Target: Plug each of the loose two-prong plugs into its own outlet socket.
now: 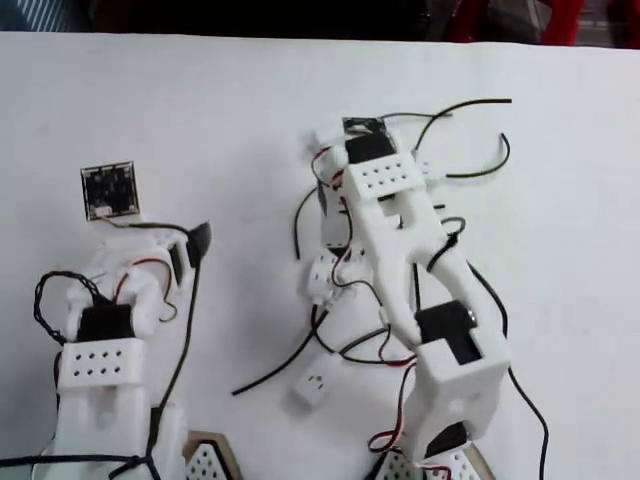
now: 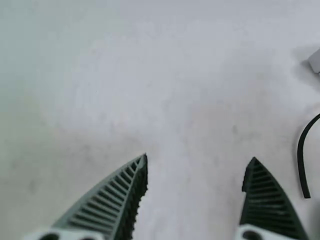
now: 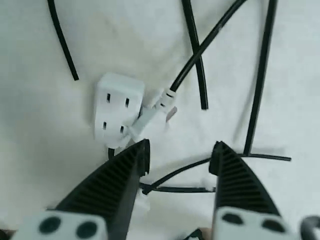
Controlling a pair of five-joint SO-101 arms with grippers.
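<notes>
The right gripper [image 3: 180, 150] hangs with its 2 dark fingers spread over the white tabletop [image 3: 40, 100], nothing between them. Just past its tips lies a white outlet block [image 3: 117, 107] showing 2 pairs of slots. A white two-prong plug [image 3: 156, 109] on a black cable [image 3: 220, 30] lies against the block's side, outside the slots. The left gripper [image 2: 199, 160] is spread wide above bare tabletop. A 2nd outlet block [image 1: 312, 387] lies nearer the arm bases.

White outlet block [image 3: 116, 107], black cords [image 3: 260, 75]
</notes>
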